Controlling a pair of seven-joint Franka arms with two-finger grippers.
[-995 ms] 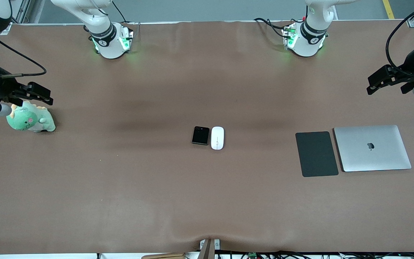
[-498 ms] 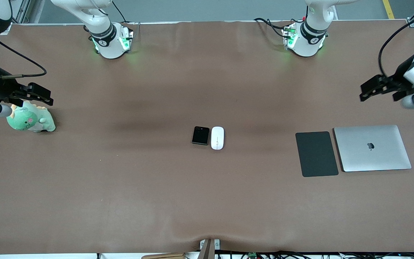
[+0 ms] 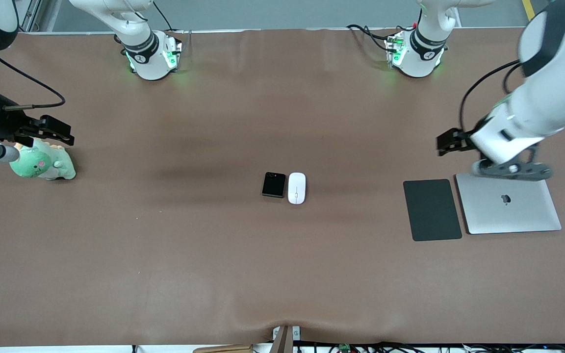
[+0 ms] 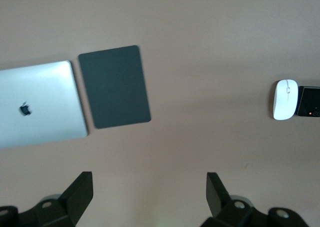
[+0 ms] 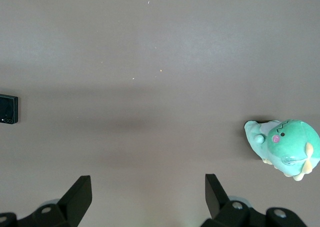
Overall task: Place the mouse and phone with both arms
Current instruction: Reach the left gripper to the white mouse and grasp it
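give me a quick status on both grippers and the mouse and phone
Left gripper open, up over bare table by the dark mat. Right gripper open up over bare table by the green plush. Mouse and phone side by side mid-table, untouched. Nothing blocking.

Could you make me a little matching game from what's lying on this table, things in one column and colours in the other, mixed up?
Things:
1. mouse
2. phone
3. laptop
4. plush toy

Colours:
A. green
B. silver
C. white
D. glossy black

Pairs: 1-C, 2-D, 3-B, 4-A
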